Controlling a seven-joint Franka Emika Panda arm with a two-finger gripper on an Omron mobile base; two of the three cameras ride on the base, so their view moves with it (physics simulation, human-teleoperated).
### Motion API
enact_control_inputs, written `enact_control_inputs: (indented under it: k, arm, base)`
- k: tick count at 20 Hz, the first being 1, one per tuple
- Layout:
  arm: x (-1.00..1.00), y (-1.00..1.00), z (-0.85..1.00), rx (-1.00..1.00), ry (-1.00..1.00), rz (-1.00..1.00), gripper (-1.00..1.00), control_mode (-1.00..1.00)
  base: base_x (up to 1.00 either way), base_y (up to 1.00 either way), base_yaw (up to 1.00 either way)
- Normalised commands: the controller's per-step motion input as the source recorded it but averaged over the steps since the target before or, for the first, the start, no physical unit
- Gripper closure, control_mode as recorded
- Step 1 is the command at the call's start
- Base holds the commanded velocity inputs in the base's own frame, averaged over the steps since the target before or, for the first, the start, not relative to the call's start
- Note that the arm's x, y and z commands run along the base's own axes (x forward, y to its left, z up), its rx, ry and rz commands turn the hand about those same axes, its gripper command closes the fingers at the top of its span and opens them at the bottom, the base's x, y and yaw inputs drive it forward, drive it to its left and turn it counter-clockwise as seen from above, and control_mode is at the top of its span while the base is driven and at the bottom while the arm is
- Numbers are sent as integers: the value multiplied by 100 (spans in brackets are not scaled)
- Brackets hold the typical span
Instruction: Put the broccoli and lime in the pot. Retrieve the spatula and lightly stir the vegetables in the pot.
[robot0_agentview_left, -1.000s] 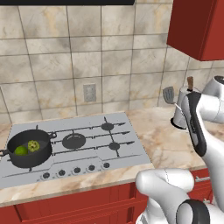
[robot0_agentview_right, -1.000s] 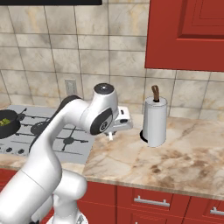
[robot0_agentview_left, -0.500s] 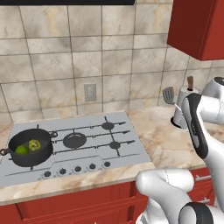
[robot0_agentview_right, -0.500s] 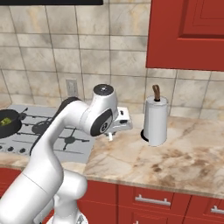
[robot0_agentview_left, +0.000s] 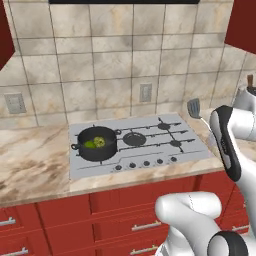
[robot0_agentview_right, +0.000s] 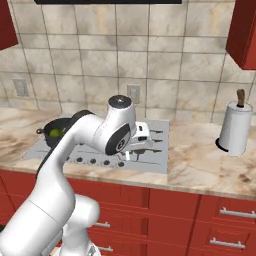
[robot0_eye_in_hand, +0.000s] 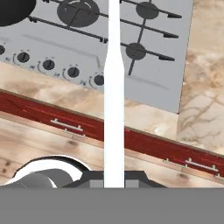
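Gripper clamped shut on the spatula's white handle, well right of the pot on the stovetop. Broccoli and lime already inside the pot. Best carried across level, then lowered blade-first and stirred gently.

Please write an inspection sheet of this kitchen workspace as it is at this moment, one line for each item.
Surface: marble counter with a grey cooktop set in it.
Job's things: pot on the front left burner; broccoli and lime inside it; spatula held in the air, its grey blade beside the cooktop's right end.
Clutter: paper towel roll standing on the counter.
Gripper: gripper shut on the spatula handle.
Cables: nothing seen.
Surroundings: tiled wall, wall outlets, red cabinets.
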Motion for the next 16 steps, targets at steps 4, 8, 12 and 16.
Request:
enact_control_inputs:
  k: [4,8,12,16]
  arm:
    - [0,0,0,0,0,0,100,100]
    - [0,0,0,0,0,0,100,100]
    - [0,0,0,0,0,0,100,100]
    - [0,0,0,0,0,0,100,100]
  base:
    - [6,80,-10]
    - [8,70,-11]
    - [26,84,-12]
    - [84,31,-2]
